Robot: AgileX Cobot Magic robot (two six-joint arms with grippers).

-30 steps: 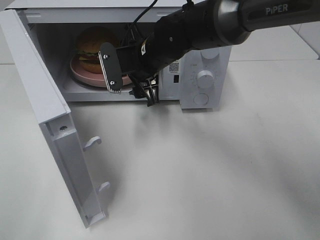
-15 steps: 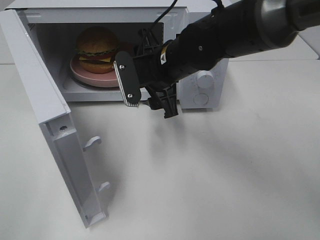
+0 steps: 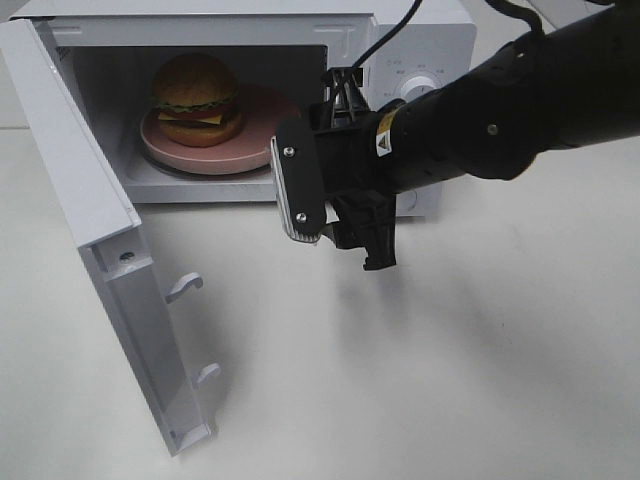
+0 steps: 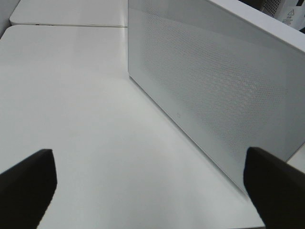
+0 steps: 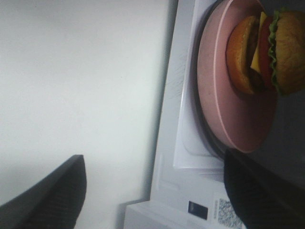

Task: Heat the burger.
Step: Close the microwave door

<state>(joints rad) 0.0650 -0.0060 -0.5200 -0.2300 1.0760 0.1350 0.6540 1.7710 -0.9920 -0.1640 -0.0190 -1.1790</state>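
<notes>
Here the burger [image 3: 195, 98] sits on its plate [image 3: 262, 140] inside the microwave [image 3: 420, 55], far-left of the right gripper [image 3: 340, 245], which is wide open and empty. The open door [image 3: 70, 150] stands left, nearer the left gripper [image 4: 152, 186], also spread, holding nothing.

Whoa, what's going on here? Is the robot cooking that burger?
Not quite yet. The burger sits on a pink plate inside the microwave, and the door stands wide open. The right gripper hangs open and empty just in front of the microwave, holding nothing. The left gripper is open too, facing the outside of the door. The door is not yet shut, so the heating probably hasn't started.
</notes>
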